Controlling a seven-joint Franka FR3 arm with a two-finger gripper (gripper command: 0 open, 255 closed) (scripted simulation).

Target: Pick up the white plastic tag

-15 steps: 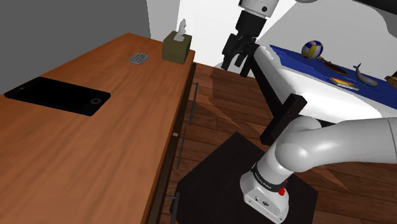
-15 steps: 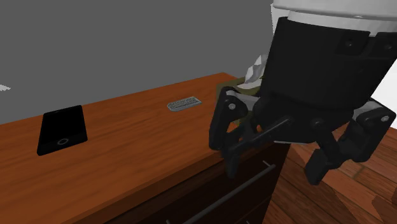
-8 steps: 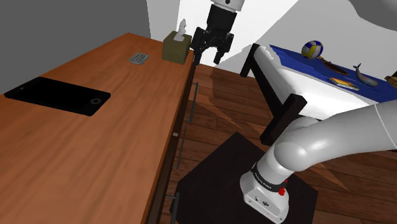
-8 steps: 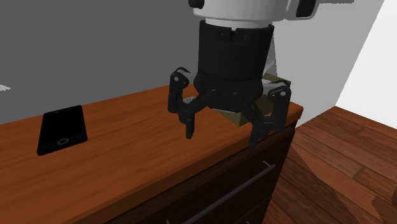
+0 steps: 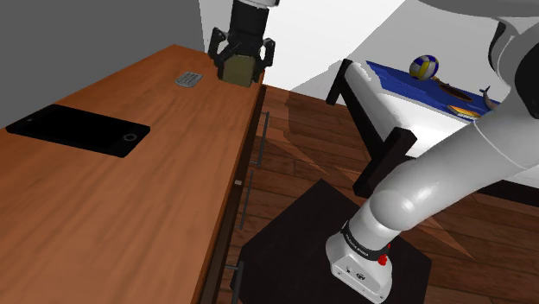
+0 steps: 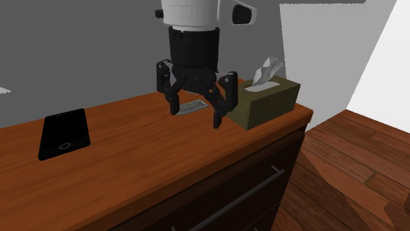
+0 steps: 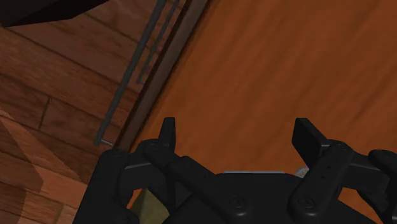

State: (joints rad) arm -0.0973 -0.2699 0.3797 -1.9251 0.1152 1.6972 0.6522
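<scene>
Gripper [image 5: 240, 62] [image 6: 196, 118] [image 7: 236, 130]: black, fingers spread, nothing between them, hovering over wooden dresser [image 5: 129, 207] beside olive tissue box [image 6: 266, 102]. Tag [image 5: 188, 79] [image 6: 190, 107]: pale grey, flat on dresser top near gripper and tissue box. Phone [image 5: 78, 129]: black, well apart.

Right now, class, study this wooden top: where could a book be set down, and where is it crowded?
The wooden top is bare between the black phone and the grey tag, and from the phone to the drawer-side edge. The far end is crowded: tag, tissue box, open gripper hovering there.
</scene>
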